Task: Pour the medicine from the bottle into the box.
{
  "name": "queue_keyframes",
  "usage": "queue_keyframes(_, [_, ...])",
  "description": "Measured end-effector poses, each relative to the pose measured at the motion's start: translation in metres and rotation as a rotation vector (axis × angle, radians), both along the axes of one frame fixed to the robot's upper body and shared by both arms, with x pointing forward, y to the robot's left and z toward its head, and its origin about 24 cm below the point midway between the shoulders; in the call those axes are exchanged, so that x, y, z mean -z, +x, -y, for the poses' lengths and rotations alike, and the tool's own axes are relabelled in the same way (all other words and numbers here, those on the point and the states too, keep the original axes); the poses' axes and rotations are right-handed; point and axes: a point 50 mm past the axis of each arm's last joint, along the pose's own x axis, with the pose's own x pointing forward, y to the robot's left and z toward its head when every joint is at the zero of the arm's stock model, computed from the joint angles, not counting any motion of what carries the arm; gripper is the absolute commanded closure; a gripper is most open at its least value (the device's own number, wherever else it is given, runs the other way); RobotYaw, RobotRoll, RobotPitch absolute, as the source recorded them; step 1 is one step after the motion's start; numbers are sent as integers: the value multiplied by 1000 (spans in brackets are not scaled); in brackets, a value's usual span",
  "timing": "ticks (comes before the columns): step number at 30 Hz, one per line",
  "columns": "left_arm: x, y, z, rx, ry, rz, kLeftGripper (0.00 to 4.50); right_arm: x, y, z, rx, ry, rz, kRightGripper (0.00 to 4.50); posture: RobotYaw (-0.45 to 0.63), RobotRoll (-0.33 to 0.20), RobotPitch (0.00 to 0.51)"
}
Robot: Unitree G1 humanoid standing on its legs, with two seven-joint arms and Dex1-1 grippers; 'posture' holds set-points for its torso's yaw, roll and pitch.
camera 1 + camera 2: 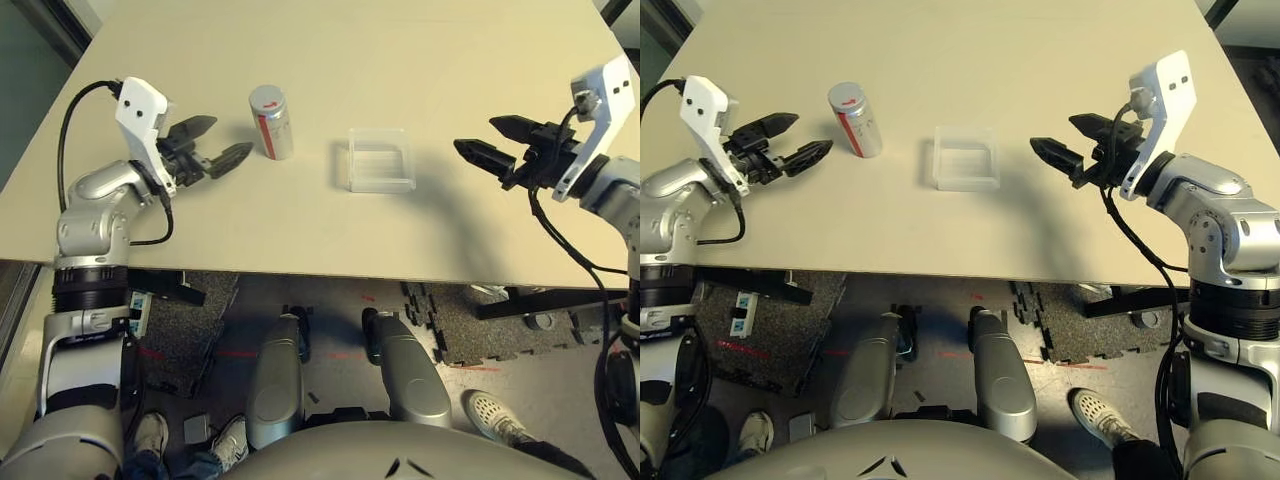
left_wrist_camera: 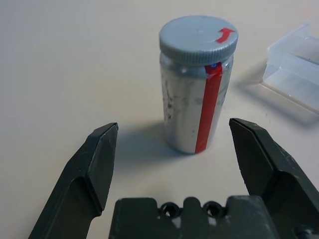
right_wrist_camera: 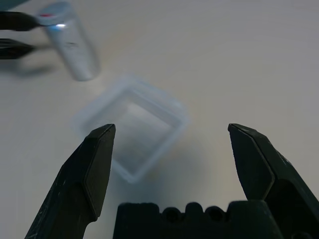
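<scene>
My left gripper [image 1: 207, 145] wide open, empty, level, aimed at the upright bottle [image 1: 271, 122] just ahead, mid-table [image 1: 300, 230]; nearer than the open right gripper [image 1: 492, 142]. Box [image 1: 381, 160] sits between

Both silver forearms reached in over the table from opposite sides, pointing inward toward each other. The left gripper [image 1: 214, 141] was level with its two black fingers spread wide. The right gripper [image 1: 1068, 141] faced it, likewise spread wide and holding nothing.
</scene>
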Motion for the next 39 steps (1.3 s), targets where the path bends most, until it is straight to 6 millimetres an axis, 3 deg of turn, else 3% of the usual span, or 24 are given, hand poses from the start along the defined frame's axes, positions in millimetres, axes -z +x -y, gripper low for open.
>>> queue_keyframes(9, [11, 13, 13, 31, -8, -13, 12, 2, -1, -16, -67, 3, -27, 0, -79, 0, 220])
queue_keyframes(18, [15, 18, 28, 73, -4, -12, 12, 2, 0, -19, -71, 11, -17, 0, -91, 0, 221])
queue_keyframes(26, [20, 25, 31, 59, 1, -6, 12, 2, 0, -21, -74, 22, -5, 0, -95, 0, 221])
queue_keyframes(34, [28, 33, 38, 32, 11, 10, 12, 0, 1, -36, -131, 16, 2, 0, -96, 0, 218])
queue_keyframes(39, [29, 35, 45, 50, 14, 31, 1663, 2, 2, -45, -170, 21, -3, 0, -89, 0, 216])
